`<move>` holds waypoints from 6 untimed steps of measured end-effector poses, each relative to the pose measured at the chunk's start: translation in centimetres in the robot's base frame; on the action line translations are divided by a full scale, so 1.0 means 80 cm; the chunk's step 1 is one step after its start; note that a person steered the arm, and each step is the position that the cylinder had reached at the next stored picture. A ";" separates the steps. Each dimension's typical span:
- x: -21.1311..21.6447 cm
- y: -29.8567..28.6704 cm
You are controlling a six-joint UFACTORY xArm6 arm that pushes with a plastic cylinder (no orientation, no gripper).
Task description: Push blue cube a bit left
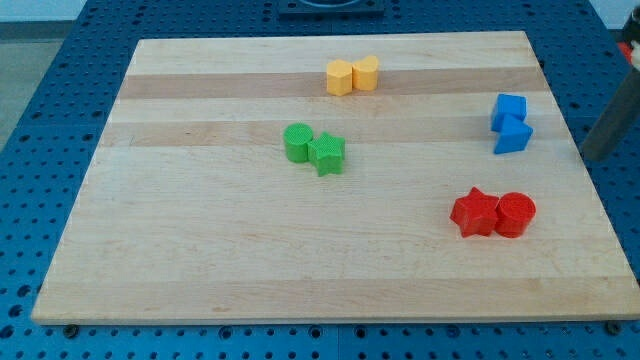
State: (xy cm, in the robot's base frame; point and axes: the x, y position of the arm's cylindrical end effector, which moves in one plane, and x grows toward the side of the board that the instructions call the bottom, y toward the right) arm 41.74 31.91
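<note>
Camera view: the blue cube (510,108) sits far right on the desk (200,250), touching a second blue block (513,136) just nearer. My tip (597,155), a plain rod with no end effector, stands right of both, apart.

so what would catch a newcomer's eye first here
Four bright pairs of blocks on the pale wooden board: yellow blocks at the view's top, green blocks near the centre, blue blocks at the right, red blocks lower right. My dark rod stands right of the blue pair, off the board.
</note>
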 end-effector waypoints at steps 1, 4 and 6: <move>-0.037 0.002; -0.065 -0.048; -0.043 -0.070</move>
